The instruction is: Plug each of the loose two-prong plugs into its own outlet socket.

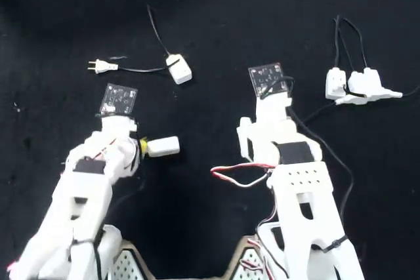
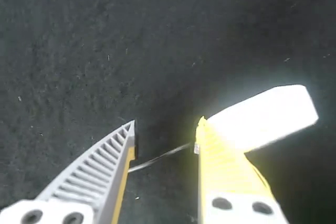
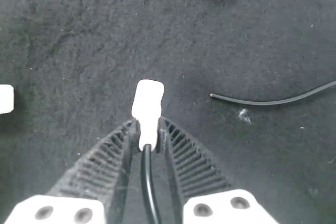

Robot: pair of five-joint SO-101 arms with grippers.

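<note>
Black cloth covers the worktop [image 1: 210, 31]. Nearest, the left tool [image 2: 165, 129] stands released, its jaws spread, with a white socket block [image 2: 262, 116] just beside the yellow finger [image 2: 223, 166]. The right tool [image 3: 147, 124] is clenched on a small white plug [image 3: 148, 98], its black cord [image 3: 148, 182] running back between the jaws. Farther off, a loose two-prong plug [image 1: 98, 65] lies near a second socket block [image 1: 178, 69]; well apart from them sits a cluster of white sockets [image 1: 354, 84]. The plugs look light, hard and smooth, and the cords springy enough to tug them askew, so I would pinch the flat sides of the body behind the prongs; the blocks would probably slide unless braced
</note>
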